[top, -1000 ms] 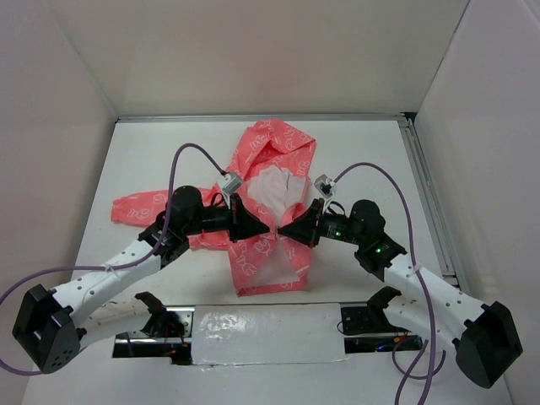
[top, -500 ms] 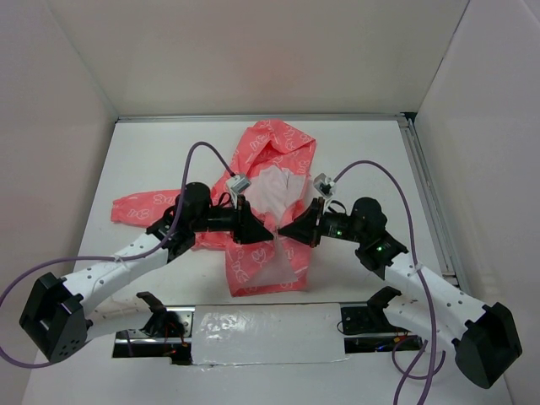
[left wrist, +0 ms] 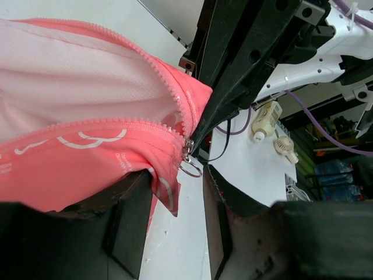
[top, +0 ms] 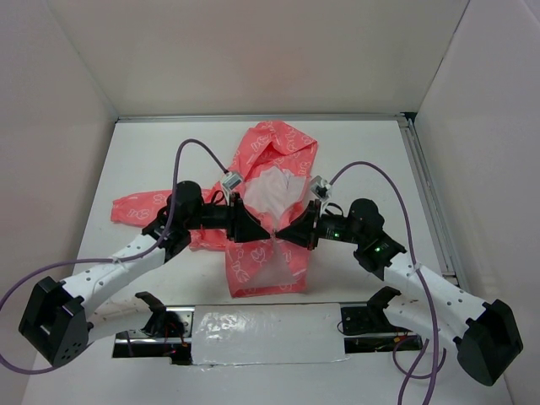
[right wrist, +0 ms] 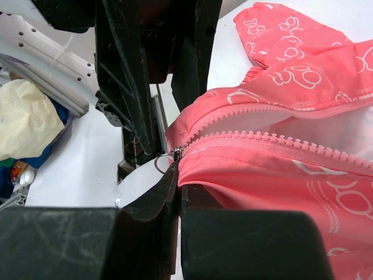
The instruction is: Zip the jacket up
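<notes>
While jacket lies on table: right gripper clamped on its cloth beside zipper slider; left gripper jaws seemingly apart, hem draped between.

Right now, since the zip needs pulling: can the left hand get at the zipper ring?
Probably yes. The left hand is open and the zipper ring hangs right in front of its gap, nothing in between. The right hand pinches the jacket close beside it, so room is tight.
</notes>
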`<state>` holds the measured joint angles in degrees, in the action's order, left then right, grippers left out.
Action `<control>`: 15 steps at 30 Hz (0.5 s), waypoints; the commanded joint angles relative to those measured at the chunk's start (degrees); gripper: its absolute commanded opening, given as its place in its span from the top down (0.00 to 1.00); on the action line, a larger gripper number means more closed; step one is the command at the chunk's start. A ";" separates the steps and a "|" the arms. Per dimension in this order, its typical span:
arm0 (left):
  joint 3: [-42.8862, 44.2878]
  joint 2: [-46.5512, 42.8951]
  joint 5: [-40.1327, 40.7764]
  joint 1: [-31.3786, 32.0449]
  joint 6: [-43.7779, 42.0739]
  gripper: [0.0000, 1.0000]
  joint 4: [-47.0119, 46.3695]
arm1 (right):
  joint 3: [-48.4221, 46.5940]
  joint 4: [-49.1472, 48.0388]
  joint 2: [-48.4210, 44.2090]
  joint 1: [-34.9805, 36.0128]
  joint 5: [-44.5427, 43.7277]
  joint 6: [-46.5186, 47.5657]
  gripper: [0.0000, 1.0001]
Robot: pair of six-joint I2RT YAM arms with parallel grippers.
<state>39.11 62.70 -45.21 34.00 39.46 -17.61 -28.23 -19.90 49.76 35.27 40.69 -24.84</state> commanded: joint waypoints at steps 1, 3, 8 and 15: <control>-0.09 -0.48 -3.30 -1.21 1.84 0.49 -6.21 | -2.97 -1.72 -0.45 1.03 -0.35 1.46 1.00; 0.61 0.32 -5.76 -1.74 2.02 0.53 -6.83 | -2.88 -1.90 -0.54 1.21 -0.52 1.72 1.00; 1.58 2.43 -6.03 -1.74 2.72 0.69 -7.00 | -2.62 -2.33 -1.15 1.30 -1.14 1.37 1.00; 2.02 4.45 -8.14 -1.83 3.78 0.61 -8.94 | -2.80 -3.13 -0.45 1.82 -0.70 1.28 1.00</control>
<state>39.00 66.78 -50.92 32.34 42.50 -21.80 -28.23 -20.03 49.71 36.18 39.70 -24.36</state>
